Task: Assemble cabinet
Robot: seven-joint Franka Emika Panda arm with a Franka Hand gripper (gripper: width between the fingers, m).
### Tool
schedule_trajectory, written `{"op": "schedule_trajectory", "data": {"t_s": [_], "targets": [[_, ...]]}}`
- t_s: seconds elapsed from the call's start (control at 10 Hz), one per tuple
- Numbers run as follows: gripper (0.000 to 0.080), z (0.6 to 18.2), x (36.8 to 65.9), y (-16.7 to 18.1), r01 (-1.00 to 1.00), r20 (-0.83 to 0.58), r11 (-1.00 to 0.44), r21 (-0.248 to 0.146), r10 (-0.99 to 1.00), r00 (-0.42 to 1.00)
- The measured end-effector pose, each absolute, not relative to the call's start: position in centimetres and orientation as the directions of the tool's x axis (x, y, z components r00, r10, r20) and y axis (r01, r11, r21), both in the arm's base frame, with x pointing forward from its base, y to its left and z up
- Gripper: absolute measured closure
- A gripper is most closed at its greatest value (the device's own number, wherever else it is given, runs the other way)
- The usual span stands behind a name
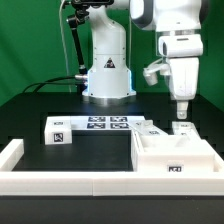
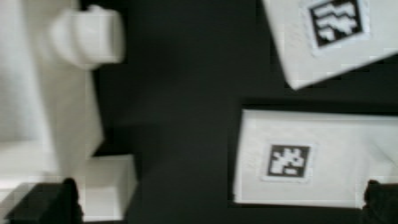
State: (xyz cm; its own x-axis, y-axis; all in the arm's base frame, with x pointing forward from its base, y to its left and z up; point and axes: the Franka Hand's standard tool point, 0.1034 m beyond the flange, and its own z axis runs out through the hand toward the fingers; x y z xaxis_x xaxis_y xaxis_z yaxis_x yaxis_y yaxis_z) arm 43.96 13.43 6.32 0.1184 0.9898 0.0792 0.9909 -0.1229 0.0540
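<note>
The cabinet [image 1: 175,157], a large white open box with a tag on its front, stands at the exterior view's right front. My gripper [image 1: 182,110] hangs just behind it, above a small white tagged block [image 1: 185,128]. In the wrist view my gripper [image 2: 210,205] is open and empty, with its dark fingertips [image 2: 45,202] far apart at the picture's edges. The small tagged block [image 2: 294,160] lies below, between the fingers. A white cabinet part with a round knob [image 2: 80,35] lies beside it.
A white tagged block [image 1: 58,130] lies at the exterior view's left. The marker board [image 1: 108,123] lies in front of the robot base, and another small tagged piece [image 1: 150,131] [image 2: 334,28] lies next to it. A low white border rail [image 1: 12,155] runs along the left and front.
</note>
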Motion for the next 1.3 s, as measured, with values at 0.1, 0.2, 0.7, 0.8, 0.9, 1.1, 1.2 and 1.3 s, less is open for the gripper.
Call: {"op": "schedule_trajectory", "data": {"t_s": [0.1, 0.2, 0.7, 0.8, 0.9, 1.1, 1.2, 1.3], "targets": [[0.0002, 5.4, 42.5, 14.3, 0.989, 0.093, -0.137, 0.047, 0.987, 0.132], [0.0002, 4.3, 41.7, 14.9, 0.988, 0.105, -0.147, 0.037, 0.984, 0.142], [0.0002, 2.7, 41.6, 14.4, 0.987, 0.116, -0.159, 0.024, 0.981, 0.155], [0.0002, 2.1, 40.7, 14.7, 0.987, 0.131, -0.159, 0.027, 0.979, 0.154], [0.0002, 1.5, 39.9, 15.1, 0.987, 0.143, -0.156, 0.029, 0.978, 0.150], [0.0046, 1.2, 39.4, 15.2, 0.987, 0.146, -0.161, 0.024, 0.977, 0.156], [0.0046, 1.2, 39.4, 15.4, 0.986, 0.146, -0.164, 0.023, 0.976, 0.159], [0.0196, 1.1, 39.3, 15.5, 0.986, 0.146, -0.162, 0.022, 0.977, 0.157]]}}
